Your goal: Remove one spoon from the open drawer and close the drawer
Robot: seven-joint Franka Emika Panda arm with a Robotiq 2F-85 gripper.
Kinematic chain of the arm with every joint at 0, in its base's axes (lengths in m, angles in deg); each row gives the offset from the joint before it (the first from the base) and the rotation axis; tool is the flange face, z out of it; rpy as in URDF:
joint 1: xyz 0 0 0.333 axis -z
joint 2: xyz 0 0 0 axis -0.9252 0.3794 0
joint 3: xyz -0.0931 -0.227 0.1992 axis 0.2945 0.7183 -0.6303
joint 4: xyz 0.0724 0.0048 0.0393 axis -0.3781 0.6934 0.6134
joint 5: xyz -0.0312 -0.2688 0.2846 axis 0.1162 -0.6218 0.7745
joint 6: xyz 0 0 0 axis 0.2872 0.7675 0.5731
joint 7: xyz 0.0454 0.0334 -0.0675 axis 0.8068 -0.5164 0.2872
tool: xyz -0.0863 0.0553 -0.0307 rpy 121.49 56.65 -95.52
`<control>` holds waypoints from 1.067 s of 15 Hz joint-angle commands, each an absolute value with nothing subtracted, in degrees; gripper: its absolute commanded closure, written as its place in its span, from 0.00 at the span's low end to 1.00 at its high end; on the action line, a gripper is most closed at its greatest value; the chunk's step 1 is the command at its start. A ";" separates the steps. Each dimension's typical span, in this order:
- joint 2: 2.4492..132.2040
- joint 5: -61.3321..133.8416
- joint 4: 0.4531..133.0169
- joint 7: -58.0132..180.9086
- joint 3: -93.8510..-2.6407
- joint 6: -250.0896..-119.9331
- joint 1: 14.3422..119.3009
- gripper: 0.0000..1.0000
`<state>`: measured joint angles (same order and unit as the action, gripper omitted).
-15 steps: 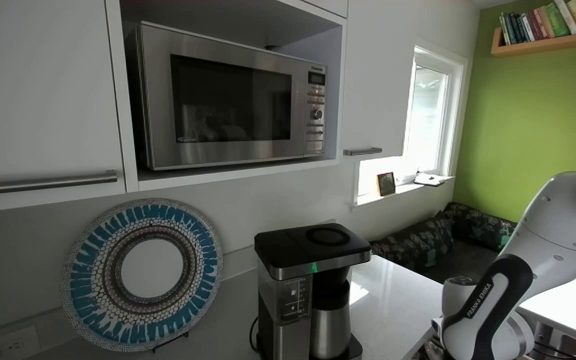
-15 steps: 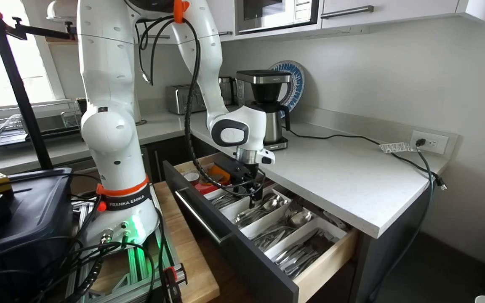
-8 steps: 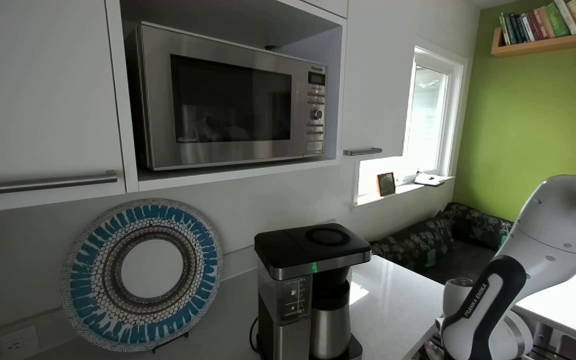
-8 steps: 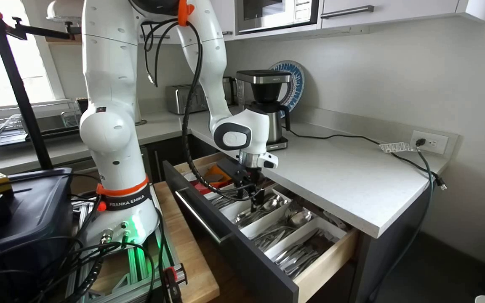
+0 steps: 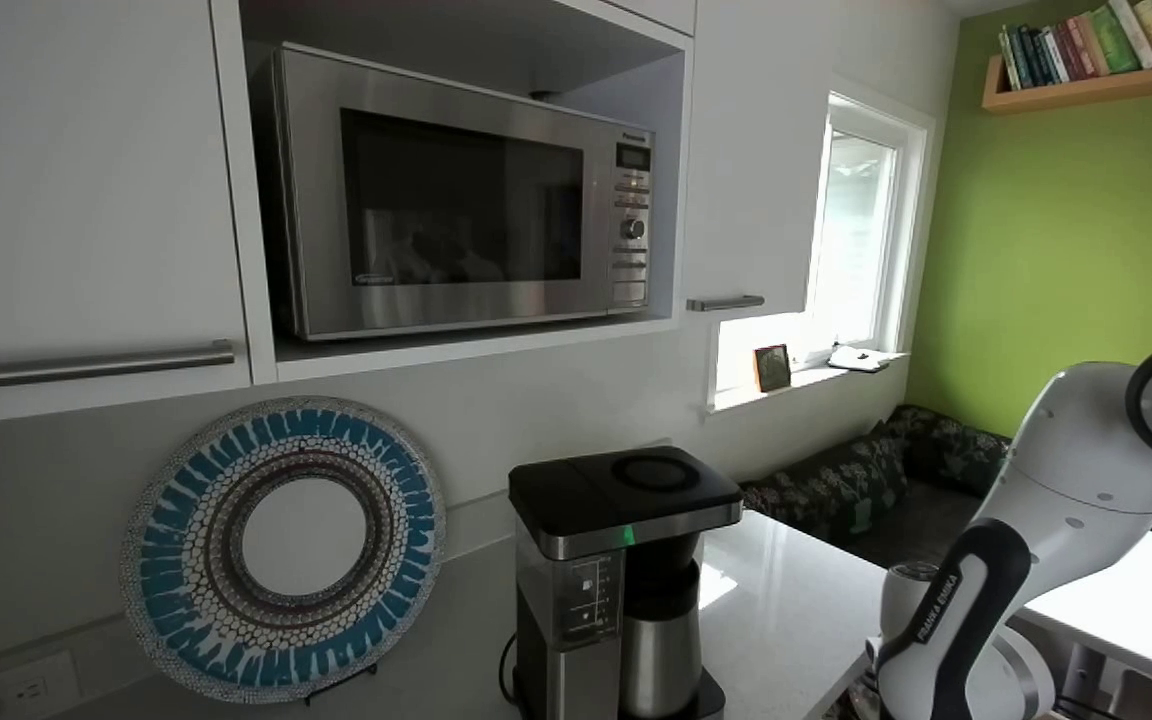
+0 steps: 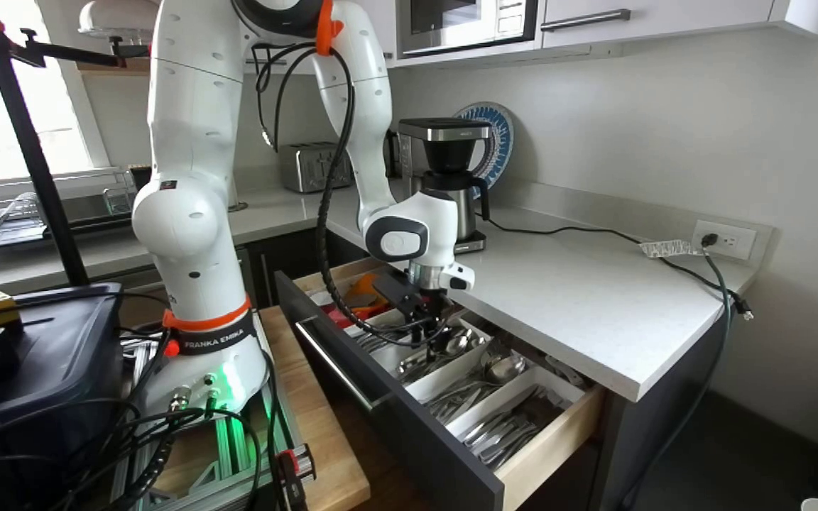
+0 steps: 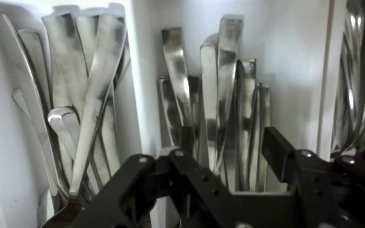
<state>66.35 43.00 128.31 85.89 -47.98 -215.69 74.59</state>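
Note:
Silvery spoons lie in a white compartment of the open drawer (image 6: 416,440). Their bowls (image 6: 457,345) show just right of the gripper in an exterior view. In the wrist view, several slender handles (image 7: 230,53) lie side by side in the middle compartment; their other ends are hidden below the gripper. My gripper (image 6: 432,349) points down over this compartment. In the wrist view the gripper (image 7: 228,139) is open, its fingertips apart with several handles showing between them. Nothing is visibly held. Whether the fingertips touch the handles I cannot tell.
White dividers (image 7: 135,79) separate neighbouring compartments with larger utensils (image 7: 90,126) and nested shiny ones (image 7: 360,79). The counter edge (image 6: 544,341) overhangs the drawer's back. A black coffee maker (image 6: 444,131) stands on the counter (image 6: 593,284). A cable (image 6: 324,227) hangs along the arm.
In an exterior view the arm and gripper have shifted a little right and slightly down over the spoon compartment. The drawer and the utensils in it look unmoved.

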 commanded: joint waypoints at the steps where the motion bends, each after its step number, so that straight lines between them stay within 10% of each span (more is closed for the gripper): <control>1: 68.90 41.20 127.13 83.85 -49.09 -218.05 75.70 0.39; 4: 70.10 40.82 126.53 83.52 -49.71 -219.45 75.97 0.31; 12: 71.92 39.06 125.43 82.69 -49.71 -221.07 75.45 0.95; 16: 73.29 36.34 124.46 80.56 -48.15 -220.96 74.51 0.98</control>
<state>71.03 38.66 125.46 82.66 -49.01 -219.82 74.85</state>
